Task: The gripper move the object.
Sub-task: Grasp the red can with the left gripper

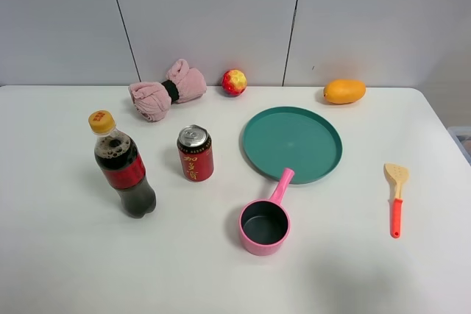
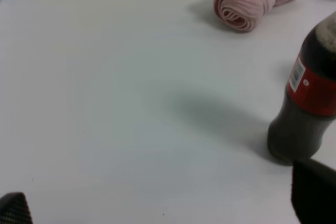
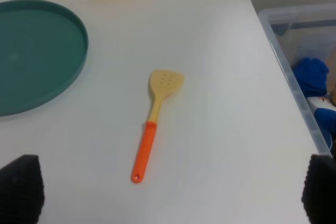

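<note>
Bright, even light leaves only faint, soft-edged shadows on the white table [image 1: 66, 255], with a glint atop the red can [image 1: 195, 154]. The left wrist view is clear, only its near gripper fingers blurred; the high view is sharp.

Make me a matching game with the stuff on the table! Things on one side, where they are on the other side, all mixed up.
Things:
1. red can
2. pink pot
3. spatula
4. mango

Places:
A. far back, near the wall
B. between the cola bottle and the green plate
C. alone, right of the plate
D. in front of the plate, handle reaching its rim

Pairs: 1-B, 2-D, 3-C, 4-A
</note>
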`<state>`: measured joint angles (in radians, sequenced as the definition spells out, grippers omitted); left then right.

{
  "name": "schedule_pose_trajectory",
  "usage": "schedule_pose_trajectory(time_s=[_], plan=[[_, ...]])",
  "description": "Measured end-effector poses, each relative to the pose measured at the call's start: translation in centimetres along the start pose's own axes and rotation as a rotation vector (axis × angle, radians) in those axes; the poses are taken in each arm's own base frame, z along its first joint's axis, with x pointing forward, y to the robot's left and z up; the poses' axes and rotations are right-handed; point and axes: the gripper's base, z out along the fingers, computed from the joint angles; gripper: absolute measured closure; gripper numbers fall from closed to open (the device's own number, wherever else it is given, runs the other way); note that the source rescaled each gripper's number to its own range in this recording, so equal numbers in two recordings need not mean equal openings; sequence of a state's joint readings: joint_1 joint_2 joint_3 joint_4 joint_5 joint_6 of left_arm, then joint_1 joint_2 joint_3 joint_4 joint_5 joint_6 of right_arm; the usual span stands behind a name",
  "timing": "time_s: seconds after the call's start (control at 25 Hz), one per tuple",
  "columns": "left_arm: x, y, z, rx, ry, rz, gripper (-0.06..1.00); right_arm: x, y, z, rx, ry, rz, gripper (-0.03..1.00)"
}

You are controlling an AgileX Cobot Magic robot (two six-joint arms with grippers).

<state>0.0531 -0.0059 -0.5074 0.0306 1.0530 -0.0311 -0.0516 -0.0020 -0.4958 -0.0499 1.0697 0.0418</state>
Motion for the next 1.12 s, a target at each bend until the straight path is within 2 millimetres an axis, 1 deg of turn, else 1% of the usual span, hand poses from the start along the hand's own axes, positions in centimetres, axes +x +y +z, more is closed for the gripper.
schedule_pose_trajectory(time_s=[1.12], plan=[[0.00, 0.00, 0.00, 0.000, 0.000, 0.000, -0.06, 0.00, 0.00, 0.00, 0.000, 0.000, 0.000, -0.03]])
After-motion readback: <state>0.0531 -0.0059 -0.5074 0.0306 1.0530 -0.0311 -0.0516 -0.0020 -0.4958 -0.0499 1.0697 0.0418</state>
